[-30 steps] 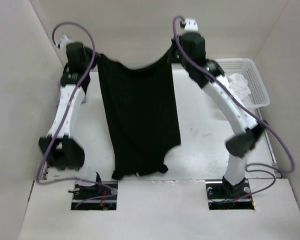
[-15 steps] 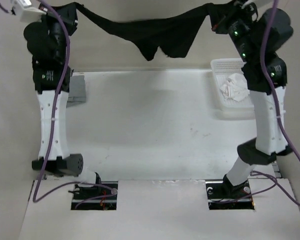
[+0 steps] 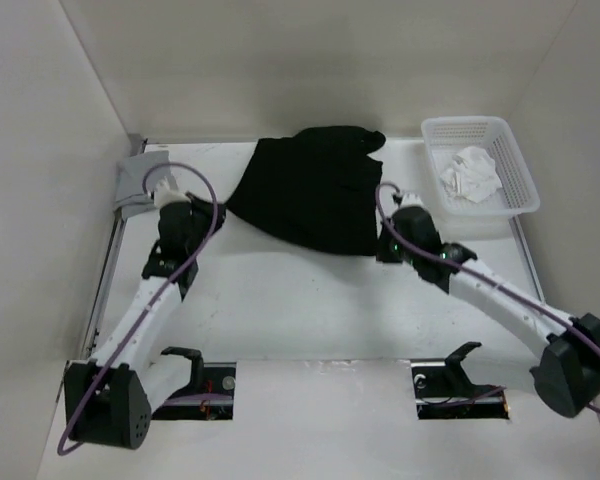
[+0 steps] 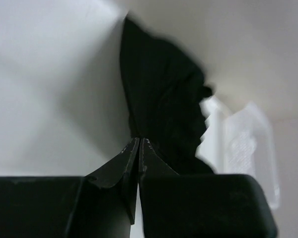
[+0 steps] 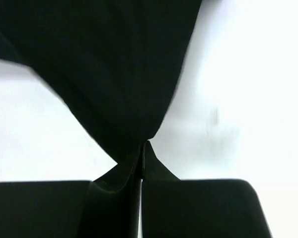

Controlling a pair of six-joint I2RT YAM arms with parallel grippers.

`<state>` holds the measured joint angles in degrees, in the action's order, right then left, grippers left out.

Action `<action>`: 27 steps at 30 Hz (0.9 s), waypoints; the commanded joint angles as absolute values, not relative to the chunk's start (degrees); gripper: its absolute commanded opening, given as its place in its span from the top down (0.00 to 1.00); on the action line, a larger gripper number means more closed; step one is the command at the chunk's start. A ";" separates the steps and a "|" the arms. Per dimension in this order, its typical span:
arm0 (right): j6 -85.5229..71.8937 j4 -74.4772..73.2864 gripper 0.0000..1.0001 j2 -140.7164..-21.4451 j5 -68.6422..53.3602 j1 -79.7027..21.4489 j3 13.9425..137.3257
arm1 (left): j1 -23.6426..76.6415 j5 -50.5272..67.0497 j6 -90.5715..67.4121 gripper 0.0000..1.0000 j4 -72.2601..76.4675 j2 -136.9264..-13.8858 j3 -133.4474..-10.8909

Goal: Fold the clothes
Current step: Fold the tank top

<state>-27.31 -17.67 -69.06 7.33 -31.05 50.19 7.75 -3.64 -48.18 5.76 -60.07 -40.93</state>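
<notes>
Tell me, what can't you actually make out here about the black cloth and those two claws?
- Top view: the black garment is one dark patch; its layers and folds don't show.
- Top view: where the left gripper and right gripper pinch it is hidden under their own wrists.
- Left wrist view: the basket is blurred, its contents unreadable.
- Right wrist view: the garment runs off the top edge.

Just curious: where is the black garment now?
From above, the garment lies on the far middle of the table, left of the basket, near corners held by the left fingers and right fingers.
</notes>
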 commanded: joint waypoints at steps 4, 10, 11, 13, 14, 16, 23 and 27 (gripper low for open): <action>-46.02 -14.66 1.00 -47.32 11.77 -42.38 32.20 | 7.43 0.25 -49.04 0.99 2.32 -36.52 -23.22; -64.05 -30.82 1.00 -30.17 21.51 -66.62 24.96 | 9.26 3.69 -50.89 0.99 -26.32 -13.74 -25.91; -67.20 -34.42 1.00 -28.06 23.97 -71.19 25.57 | 9.88 3.26 -50.80 0.99 -30.72 -12.15 -28.10; -74.06 -40.66 1.00 -25.59 28.98 -81.29 27.41 | 11.20 0.19 -49.75 0.99 -37.67 -10.12 -33.20; -77.57 -43.65 1.00 -25.32 32.22 -86.30 28.81 | 11.99 -1.56 -49.40 0.99 -40.23 -8.89 -35.66; -84.43 -48.93 1.00 -27.84 38.12 -95.62 31.54 | 12.87 -5.78 -48.96 0.99 -44.45 -6.78 -40.41; -93.68 -54.15 1.00 -39.90 42.71 -109.71 38.67 | 12.88 -12.39 -47.37 0.99 -50.71 -6.33 -43.86; -93.96 -52.91 1.00 -41.05 44.12 -109.93 38.85 | 10.77 -14.06 -46.41 0.98 -49.06 -5.53 -44.21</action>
